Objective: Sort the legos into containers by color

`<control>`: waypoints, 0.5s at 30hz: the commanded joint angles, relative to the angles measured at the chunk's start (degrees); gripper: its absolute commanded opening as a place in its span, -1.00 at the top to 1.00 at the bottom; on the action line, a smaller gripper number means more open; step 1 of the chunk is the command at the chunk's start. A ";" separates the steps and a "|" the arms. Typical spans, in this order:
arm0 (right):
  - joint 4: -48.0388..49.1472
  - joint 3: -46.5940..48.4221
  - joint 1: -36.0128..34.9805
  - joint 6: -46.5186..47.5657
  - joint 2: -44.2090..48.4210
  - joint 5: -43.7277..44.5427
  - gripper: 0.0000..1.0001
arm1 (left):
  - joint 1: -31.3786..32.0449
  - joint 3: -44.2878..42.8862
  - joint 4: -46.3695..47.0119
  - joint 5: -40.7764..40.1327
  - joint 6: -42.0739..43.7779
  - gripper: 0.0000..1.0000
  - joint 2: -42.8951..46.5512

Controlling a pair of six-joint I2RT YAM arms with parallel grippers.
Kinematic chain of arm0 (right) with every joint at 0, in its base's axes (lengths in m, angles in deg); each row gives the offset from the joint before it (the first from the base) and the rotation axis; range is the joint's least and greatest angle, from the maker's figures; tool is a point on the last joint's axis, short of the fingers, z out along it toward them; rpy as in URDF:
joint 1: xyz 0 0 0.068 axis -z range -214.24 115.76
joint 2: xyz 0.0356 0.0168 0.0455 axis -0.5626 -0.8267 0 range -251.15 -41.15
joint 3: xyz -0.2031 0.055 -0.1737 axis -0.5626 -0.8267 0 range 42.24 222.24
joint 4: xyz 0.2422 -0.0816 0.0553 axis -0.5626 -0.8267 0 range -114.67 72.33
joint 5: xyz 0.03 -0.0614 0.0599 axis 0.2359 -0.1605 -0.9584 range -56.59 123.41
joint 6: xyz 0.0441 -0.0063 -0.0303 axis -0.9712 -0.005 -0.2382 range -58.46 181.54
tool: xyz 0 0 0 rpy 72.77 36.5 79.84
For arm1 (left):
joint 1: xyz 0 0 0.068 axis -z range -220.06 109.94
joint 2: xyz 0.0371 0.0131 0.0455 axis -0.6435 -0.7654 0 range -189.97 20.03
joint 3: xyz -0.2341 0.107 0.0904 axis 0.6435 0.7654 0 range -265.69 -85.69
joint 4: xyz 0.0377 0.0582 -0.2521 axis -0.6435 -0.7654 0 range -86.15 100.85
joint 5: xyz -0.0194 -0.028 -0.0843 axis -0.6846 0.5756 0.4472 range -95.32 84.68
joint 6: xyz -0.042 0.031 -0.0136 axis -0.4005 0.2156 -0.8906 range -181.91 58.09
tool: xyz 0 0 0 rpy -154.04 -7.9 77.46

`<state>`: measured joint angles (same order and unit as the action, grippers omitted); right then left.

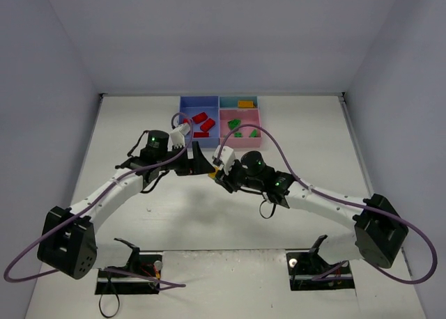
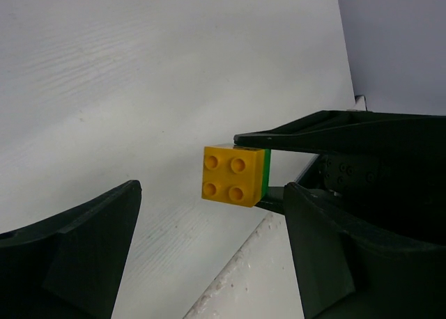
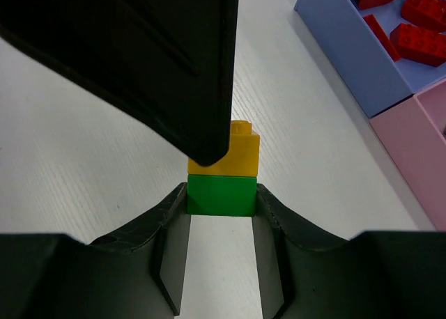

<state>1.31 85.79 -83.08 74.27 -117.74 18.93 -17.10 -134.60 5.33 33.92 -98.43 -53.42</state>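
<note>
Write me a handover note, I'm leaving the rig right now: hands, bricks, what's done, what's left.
Right hand shut on the green brick of the yellow-green stack, near the trays.
Left hand open, facing its yellow brick.
Done: red bricks in blue tray, green bricks in pink tray, yellow piece in teal tray.
Left: split the stack; likely green to pink, yellow to teal.

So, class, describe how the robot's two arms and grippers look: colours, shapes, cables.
Both the left arm and right arm have slim white links between chunky black joint housings. A purple cable loops along each arm. Small green lights glow near the wrists. The left gripper and right gripper each have two black, wedge-shaped fingers.
</note>
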 commanded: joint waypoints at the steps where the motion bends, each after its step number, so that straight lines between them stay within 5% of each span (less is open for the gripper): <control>1: 3.34 0.48 -0.11 0.36 3.03 -0.99 0.99 | 1.03 -2.34 6.99 4.95 0.74 -0.52 0.06; 10: 3.96 -0.04 -0.12 -0.51 4.88 -1.78 0.99 | 1.65 -0.84 9.29 5.67 1.01 -0.28 -1.08; 15: 4.04 -0.39 -0.12 -0.51 5.67 -2.30 0.98 | 1.56 0.12 14.21 7.15 -1.80 0.27 -0.91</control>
<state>1.37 85.40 -83.08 73.81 -114.82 18.14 -15.43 -134.53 12.04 39.52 -98.95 -55.19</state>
